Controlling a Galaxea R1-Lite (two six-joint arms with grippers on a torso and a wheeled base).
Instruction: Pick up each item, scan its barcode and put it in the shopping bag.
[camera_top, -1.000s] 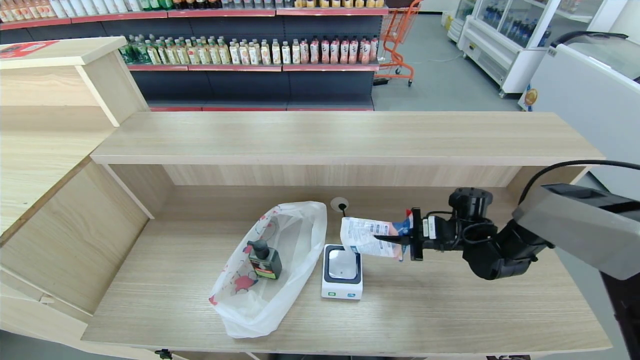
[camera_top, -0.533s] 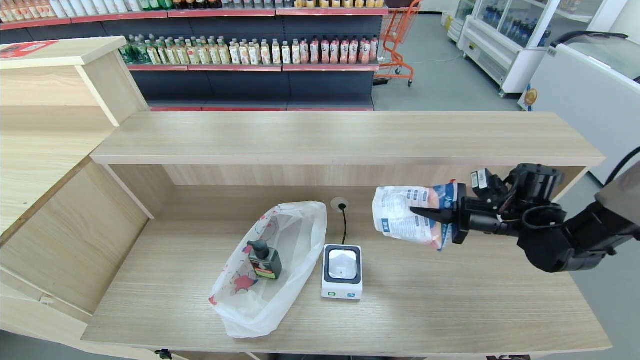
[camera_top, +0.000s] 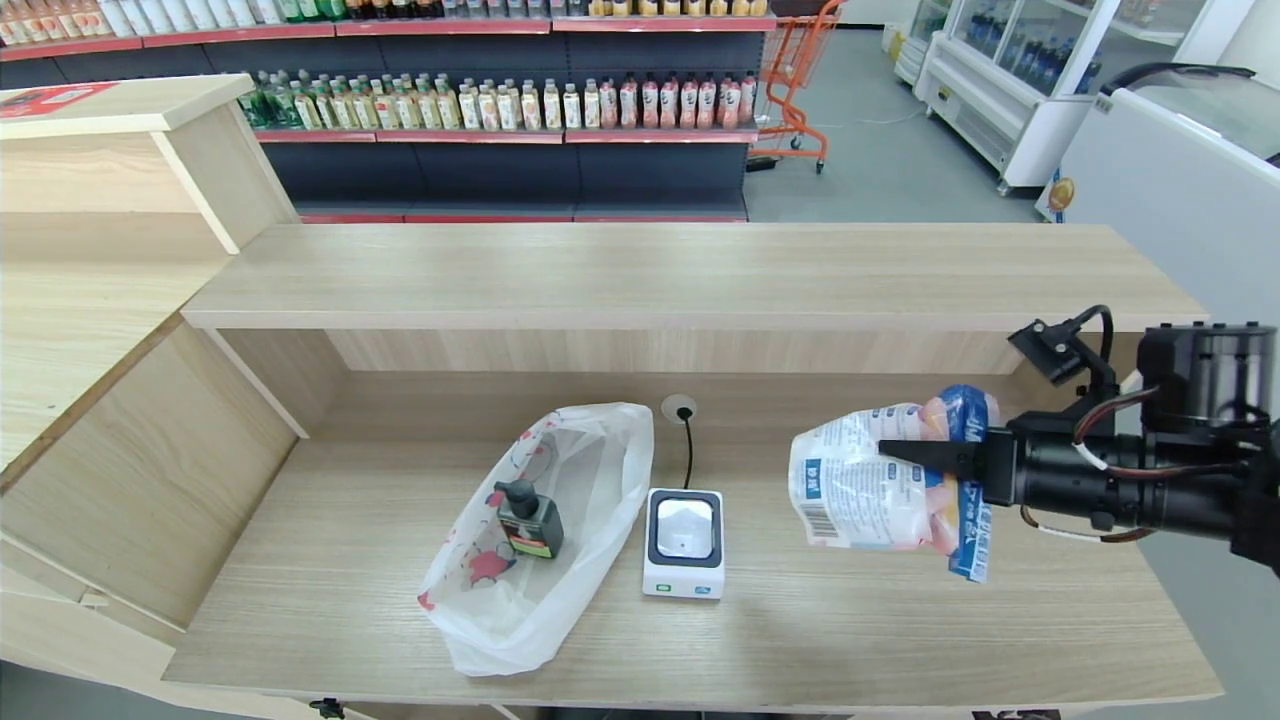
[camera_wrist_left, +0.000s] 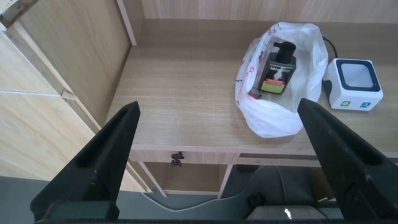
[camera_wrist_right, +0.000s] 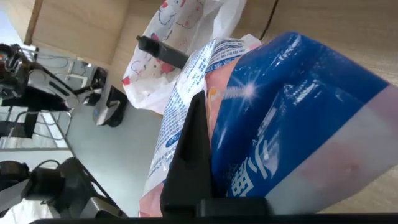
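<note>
We find the right end effector (camera_top: 905, 458) closed on a snack packet (camera_top: 860, 490), one dark finger (camera_top: 930, 455) lying across the packet's printed face. The packet is white with pink contents and a blue end. It hangs in the air over the right part of the surface (camera_top: 900, 620), to the right of the scanner (camera_top: 685, 540) and apart from it. A barcode (camera_top: 820, 522) shows at the packet's lower corner on the scanner's side. In the right wrist view the packet (camera_wrist_right: 292, 118) lies close against the finger (camera_wrist_right: 193, 149).

The shopping bag (camera_top: 610, 440) lies open on the surface just left of the scanner, with a dark pump bottle (camera_top: 528, 520) inside it. A black cable (camera_top: 688, 445) runs from the scanner to a hole at the back of the surface.

The left end effector (camera_wrist_left: 219, 106) stands wide open with nothing in it, off the near left edge of the surface. From there we see the shopping bag (camera_wrist_left: 273, 118), the pump bottle (camera_wrist_left: 277, 65) and the scanner (camera_wrist_left: 354, 84).
</note>
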